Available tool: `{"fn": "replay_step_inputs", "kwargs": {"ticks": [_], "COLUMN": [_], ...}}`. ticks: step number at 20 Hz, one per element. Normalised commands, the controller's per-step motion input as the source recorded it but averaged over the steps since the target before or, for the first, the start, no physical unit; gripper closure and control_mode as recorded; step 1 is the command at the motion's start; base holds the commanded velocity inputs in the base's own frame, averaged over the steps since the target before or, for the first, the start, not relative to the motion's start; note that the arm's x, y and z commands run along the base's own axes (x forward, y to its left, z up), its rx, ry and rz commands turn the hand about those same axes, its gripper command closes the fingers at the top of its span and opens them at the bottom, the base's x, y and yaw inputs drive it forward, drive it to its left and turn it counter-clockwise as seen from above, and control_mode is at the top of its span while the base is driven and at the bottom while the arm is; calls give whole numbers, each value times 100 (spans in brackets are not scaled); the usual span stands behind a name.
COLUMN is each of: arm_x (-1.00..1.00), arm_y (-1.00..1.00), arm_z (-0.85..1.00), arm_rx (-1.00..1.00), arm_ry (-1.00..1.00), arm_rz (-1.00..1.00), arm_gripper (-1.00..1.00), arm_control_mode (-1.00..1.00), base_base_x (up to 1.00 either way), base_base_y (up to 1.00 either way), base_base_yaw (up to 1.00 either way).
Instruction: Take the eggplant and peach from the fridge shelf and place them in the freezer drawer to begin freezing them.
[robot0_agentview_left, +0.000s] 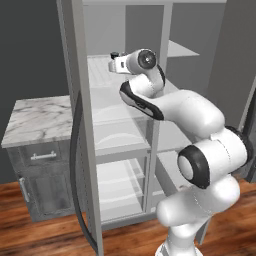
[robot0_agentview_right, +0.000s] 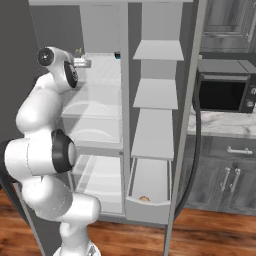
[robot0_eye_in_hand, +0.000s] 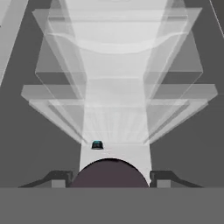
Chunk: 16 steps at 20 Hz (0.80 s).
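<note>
1. Eggplant (robot0_eye_in_hand: 109, 174), a dark purple lump, sits right between the two dark fingertips (robot0_eye_in_hand: 59, 178) at the bottom of the hand view.
2. The gripper (robot0_eye_in_hand: 109, 181) is closed on the eggplant, with one fingertip touching each side.
3. In the left base view the gripper (robot0_agentview_left: 114, 61) is up high inside the open fridge, over the front part of the fridge shelf (robot0_agentview_left: 100, 75).
4. The fridge shelf (robot0_eye_in_hand: 114, 127) is white with thin lines on it and runs away from the hand.
5. A small black cup (robot0_eye_in_hand: 97, 145) with a blue rim stands farther back on that shelf, near its right side.
6. Down low, the freezer drawer (robot0_agentview_right: 148, 202) is pulled open.
7. The peach (robot0_agentview_right: 144, 198) lies inside the drawer, close to its front wall.
</note>
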Motion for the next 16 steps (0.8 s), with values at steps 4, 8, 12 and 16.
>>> {"fn": "replay_step_inputs", "kwargs": {"ticks": [4, 8, 12, 16], "arm_x": [-100, -100, -100, -100], "arm_y": [-18, -13, 0, -8], "arm_z": [9, 36, 56, 36], "arm_rx": [4, 2, 0, 0], "arm_ry": [-18, -5, 0, 5], "arm_rz": [0, 0, -2, -1], "arm_gripper": [100, 100, 100, 100], "arm_control_mode": [-100, -100, -100, -100], "base_base_x": [0, 0, 0, 0], "base_base_y": [0, 0, 0, 0], "base_base_yaw": [0, 0, 0, 0]}}
